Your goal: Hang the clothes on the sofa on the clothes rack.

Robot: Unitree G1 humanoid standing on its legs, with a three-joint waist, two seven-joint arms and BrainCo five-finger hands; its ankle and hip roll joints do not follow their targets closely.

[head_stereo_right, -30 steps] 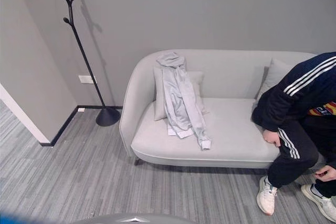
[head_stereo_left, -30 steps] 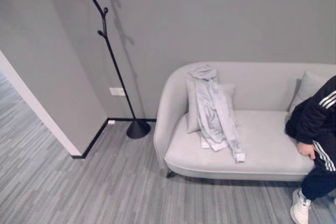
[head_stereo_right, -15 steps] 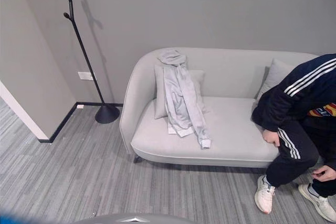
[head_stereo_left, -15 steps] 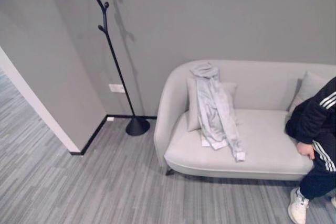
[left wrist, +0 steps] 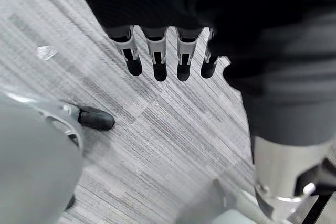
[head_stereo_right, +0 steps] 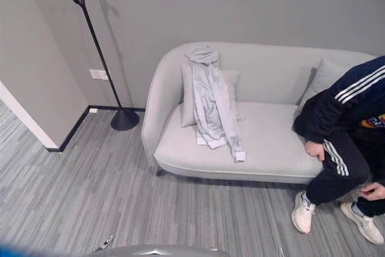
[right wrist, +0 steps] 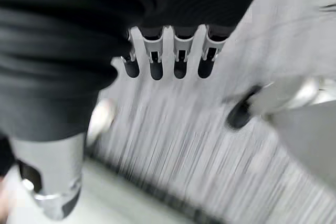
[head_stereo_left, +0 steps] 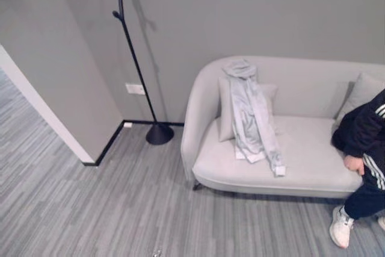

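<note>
Left eye view: hoodie (head_stereo_left: 252, 115) draped over sofa (head_stereo_left: 313, 167) cushion and seat, rack (head_stereo_left: 135, 64) beside the sofa.
Left hand (left wrist: 157, 51) and right hand (right wrist: 168, 51) empty, fingers released; seated person (head_stereo_right: 343, 130) risks being bumped.

Grey walls (head_stereo_left: 252, 10) with a dark skirting (head_stereo_left: 111, 144) meet a grey striped carpet floor (head_stereo_left: 90, 209).

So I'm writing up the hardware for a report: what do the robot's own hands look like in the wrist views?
Both match: the left hand and right hand each have a dark ribbed cover, with silver fingers ending in dark rounded tips.
</note>
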